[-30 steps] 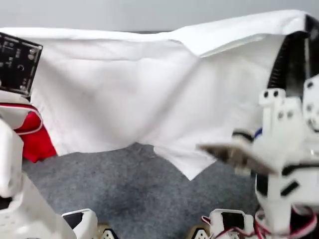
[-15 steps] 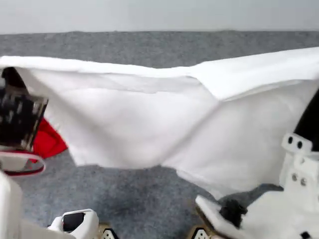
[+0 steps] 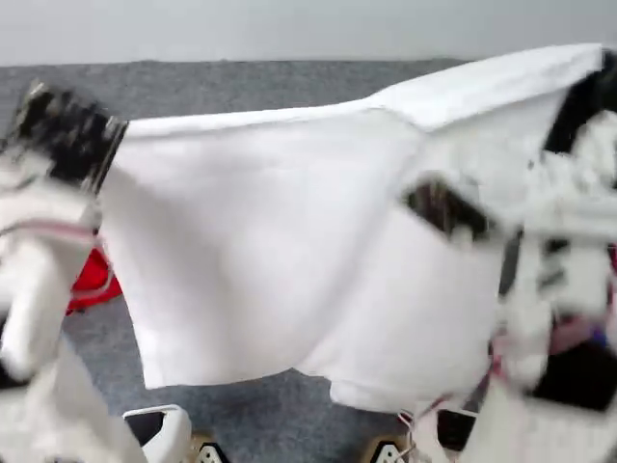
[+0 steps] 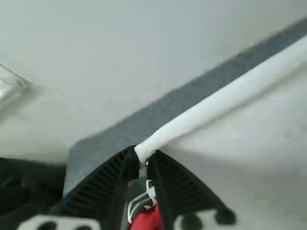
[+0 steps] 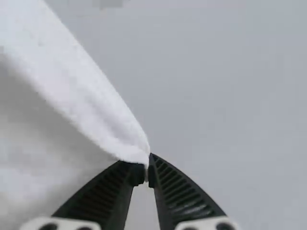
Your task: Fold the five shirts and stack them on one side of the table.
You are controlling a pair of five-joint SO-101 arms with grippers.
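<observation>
A white shirt [image 3: 280, 251] hangs stretched in the air between both arms, above the grey table [image 3: 280, 82]. My left gripper [image 4: 142, 160] is shut on the shirt's edge [image 4: 216, 103] at its left upper corner, seen in the high view at the left gripper [image 3: 111, 140]. My right gripper [image 5: 145, 171] is shut on the white shirt [image 5: 72, 110] at the opposite corner, at the far right of the high view. The shirt's lower hem hangs loose near the arm bases.
A red garment [image 3: 93, 280] lies on the table at the left, behind the left arm, and also peeks between the left fingers as the red garment [image 4: 148, 220]. Arm bases [image 3: 159, 434] stand at the front edge. A pale wall runs behind the table.
Both arms have swung the hanging shirt: its left corner moved right and lower, the right corner sank, and the lower hem dropped nearer the front edge. The grips held.
</observation>
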